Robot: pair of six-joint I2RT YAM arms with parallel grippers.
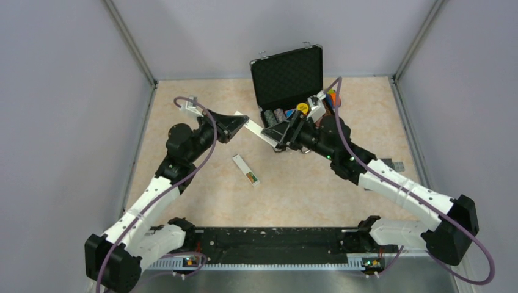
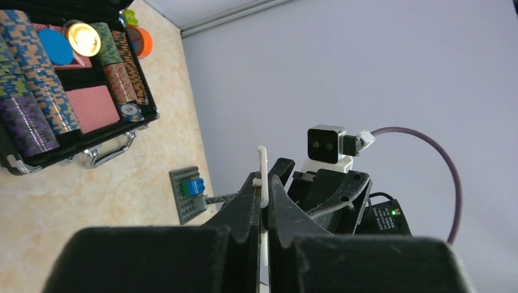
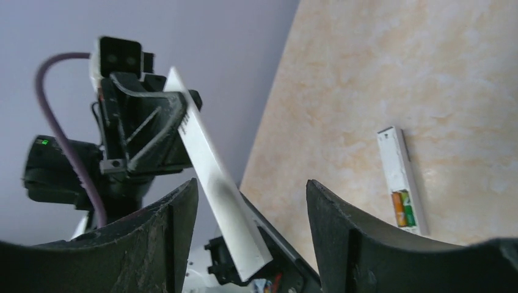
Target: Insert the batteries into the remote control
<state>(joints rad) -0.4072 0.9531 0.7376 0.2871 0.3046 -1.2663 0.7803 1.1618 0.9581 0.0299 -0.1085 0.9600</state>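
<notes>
Batteries [image 3: 404, 209], one orange and one green, sat side by side in the open compartment at one end of the remote [image 3: 397, 165]. The remote lay flat on the beige table [image 1: 305, 189], between the two arms and nearer their bases than either claw.

Above it, the left claw [image 1: 243, 125] was clamped on one end of a flat white strip [image 1: 255, 130] and held it off the table. In the left wrist view the fingers pinched the strip's thin edge.

The strip's other end reached into the right claw [image 1: 267, 135]. Its fingers [image 3: 177, 226] stood apart, with a gap on either side of the strip, so they were not gripping it.

Behind the right arm a black case [image 1: 287, 73] stood open with stacks of poker chips [image 2: 27, 91] inside. A grey brick plate [image 2: 188, 195] with a blue brick on it lay on the table near the case.
</notes>
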